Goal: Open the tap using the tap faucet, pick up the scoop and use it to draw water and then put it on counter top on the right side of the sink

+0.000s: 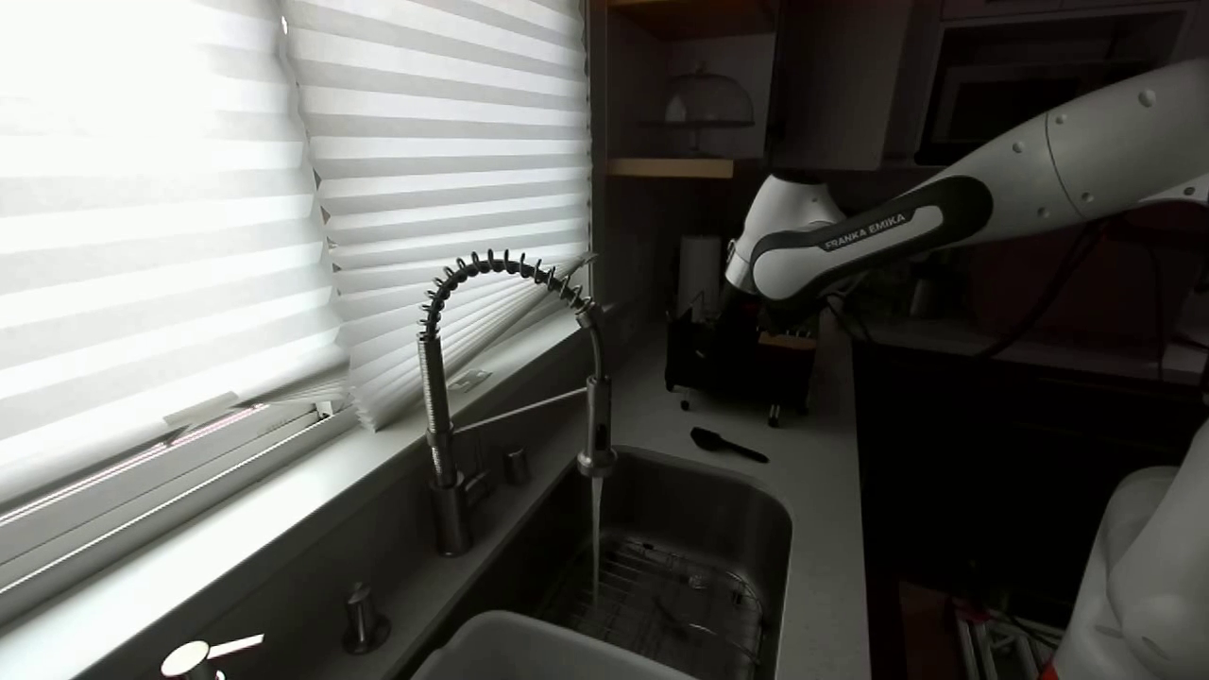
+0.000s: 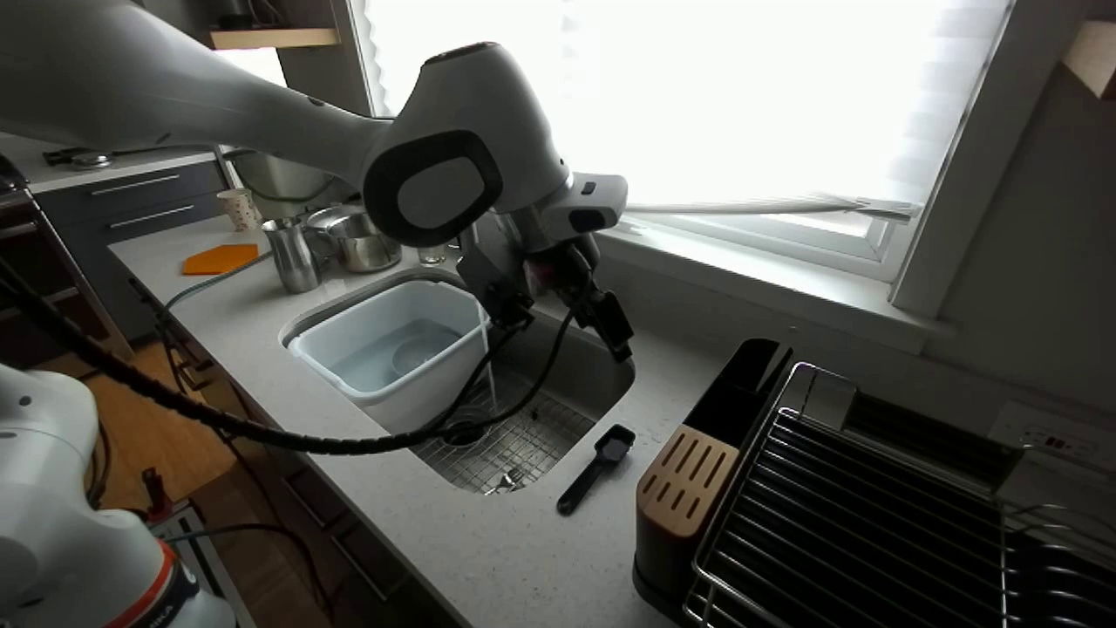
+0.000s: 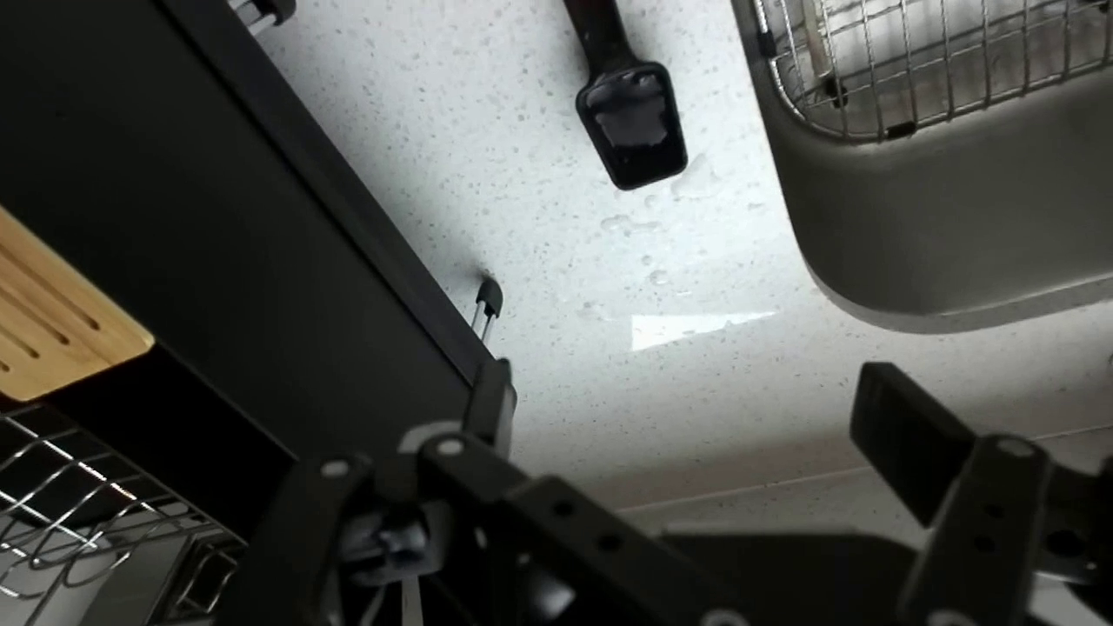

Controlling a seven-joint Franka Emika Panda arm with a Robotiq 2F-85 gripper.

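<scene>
The arm [image 1: 1030, 175] is wearing a smooth white shell [image 2: 218, 109] dotted with round caps [image 1: 1018, 147]; black trim [image 1: 968, 203] is bearing FRANKA EMIKA lettering [image 1: 864, 231], a ribbed black cable [image 2: 288, 438] is looping toward the black gripper [image 3: 696, 409], and a red stripe [image 2: 150, 593] is edging the lower section [image 2: 44, 488].

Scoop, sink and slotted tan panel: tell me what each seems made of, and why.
Scoop: probably smooth plastic; its even black, one-piece look suggests moulding, though coated metal is possible.
Sink: metal, likely stainless steel with a satin finish, going by its grey, muted sheen.
Slotted tan panel: likely wood or bamboo, smooth-cut, given its warm colour and faint grain-like streaks.
</scene>
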